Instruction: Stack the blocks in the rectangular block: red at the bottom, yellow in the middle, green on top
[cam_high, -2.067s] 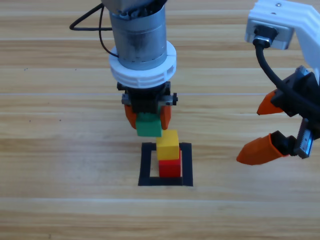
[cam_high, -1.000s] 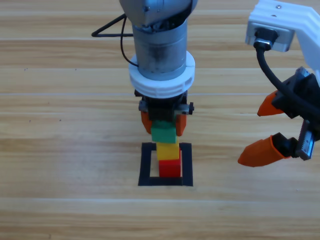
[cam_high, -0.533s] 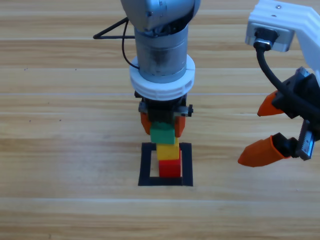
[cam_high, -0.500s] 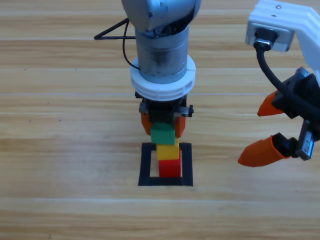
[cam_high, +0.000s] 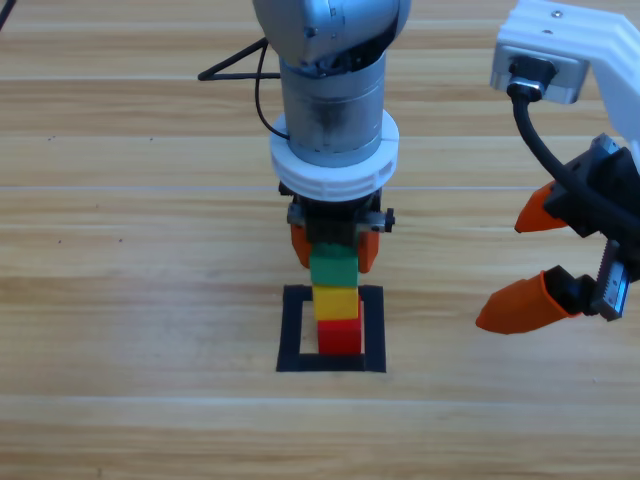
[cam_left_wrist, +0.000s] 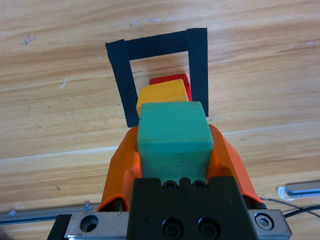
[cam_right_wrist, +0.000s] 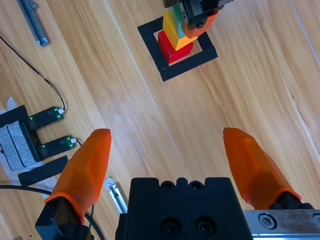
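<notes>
Blocks are all plain-faced, no writing or brand marks readable anywhere in view. Red cube (cam_high: 340, 336) sits on the tabletop (cam_high: 120, 300) inside the black tape square (cam_high: 292, 330), up against the right strip, with bare wood showing on the left side of it. Yellow cube (cam_high: 337, 300) sits directly on top of red, same footprint, edges roughly flush in the high view. Green cube (cam_high: 333, 266) is teal, matte, same size, on top of yellow; wrist view shows its near face square-on with yellow and red stepping out behind it toward the far side of the tape. Cannot tell if green is resting its full weight on yellow or only touching it.

Left hand (cam_high: 333, 243) comes straight down from the top edge over the stack, orange jaws clamped on the left and right faces of green, no gap visible at either side in the left wrist view. Jaws reach only green; yellow and red are clear of them.

Right hand (cam_high: 535, 262) waits at the right edge, well apart from the stack, jaws spread wide with nothing between them. Its wrist view also shows small black modules (cam_right_wrist: 47, 130) with green lights and thin cables on the tabletop.
</notes>
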